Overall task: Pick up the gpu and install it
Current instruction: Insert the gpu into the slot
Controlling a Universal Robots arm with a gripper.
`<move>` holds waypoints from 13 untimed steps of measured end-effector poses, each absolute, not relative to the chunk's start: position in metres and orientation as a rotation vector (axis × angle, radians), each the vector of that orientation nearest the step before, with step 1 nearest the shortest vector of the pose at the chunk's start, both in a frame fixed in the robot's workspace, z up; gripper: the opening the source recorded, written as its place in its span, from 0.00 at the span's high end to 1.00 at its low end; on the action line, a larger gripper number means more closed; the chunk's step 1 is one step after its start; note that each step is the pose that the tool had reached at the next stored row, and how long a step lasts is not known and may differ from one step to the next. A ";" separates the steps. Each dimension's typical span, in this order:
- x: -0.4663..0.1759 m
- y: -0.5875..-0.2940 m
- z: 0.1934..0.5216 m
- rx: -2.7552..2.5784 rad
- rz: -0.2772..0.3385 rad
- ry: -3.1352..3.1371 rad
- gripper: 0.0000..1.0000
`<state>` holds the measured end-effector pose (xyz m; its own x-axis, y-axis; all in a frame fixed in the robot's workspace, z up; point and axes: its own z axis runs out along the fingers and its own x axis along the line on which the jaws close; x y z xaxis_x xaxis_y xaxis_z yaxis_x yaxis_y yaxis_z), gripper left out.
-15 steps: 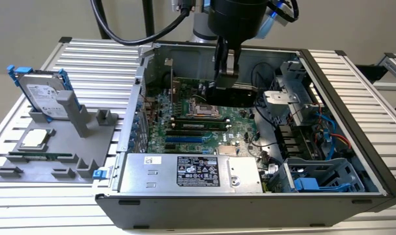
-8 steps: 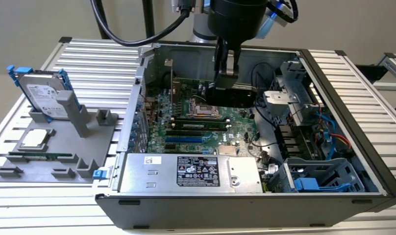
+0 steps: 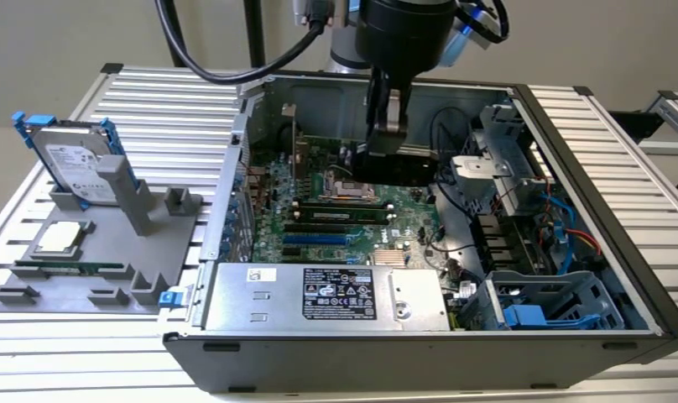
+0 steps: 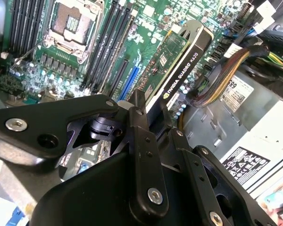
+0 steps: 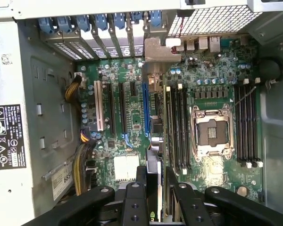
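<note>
- Gpu point(image 4: 179, 59), a flat green circuit-board card with a black cooler block on one face, is pinched edge-up in the black two-fingered tool point(image 3: 386, 143), which is pressed together on it; the card hangs inside the open black computer case point(image 3: 641, 277), just above the green motherboard point(image 3: 328, 214).
- Going left to right across the exterior view, with the case as landmark: well to its left a grey plastic parts tray point(image 3: 148, 252) sits on the ribbed aluminium tabletop point(image 3: 138, 92), carrying an upright silver hard drive with blue rails point(image 3: 76, 164), a square silver processor chip point(image 3: 57, 238) and a long narrow green memory stick point(image 3: 70, 269).
- Inside the case, the card and tool hang over the middle of the motherboard, beside the open square processor socket point(image 3: 345, 178).
- The relation that counts: in the first wrist view the card's long axis runs parallel to the long blue expansion slot point(image 5: 145, 110), with its bracket end toward the case's rear slot openings point(image 5: 104, 28). I judge it close to in line with the slot but not yet seated.
- Room is tight: black memory slots point(image 5: 177, 127) lie just beside the slot, and bundled cables point(image 4: 226, 70) sit near the card.
- At the case's right stand grey drive cages point(image 3: 546, 302).
</note>
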<state>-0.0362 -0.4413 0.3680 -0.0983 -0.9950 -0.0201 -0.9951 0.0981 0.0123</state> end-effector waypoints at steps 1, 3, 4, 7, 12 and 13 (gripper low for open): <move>-0.036 -0.441 0.367 -2.105 0.035 2.323 1.00; -0.036 -0.441 0.367 -2.105 0.035 2.323 1.00; -0.036 -0.441 0.366 -2.105 0.035 2.323 1.00; -0.036 -0.441 0.365 -2.105 0.035 2.323 1.00; -0.036 -0.441 0.365 -2.105 0.035 2.323 1.00; -0.036 -0.441 0.365 -2.105 0.035 2.323 1.00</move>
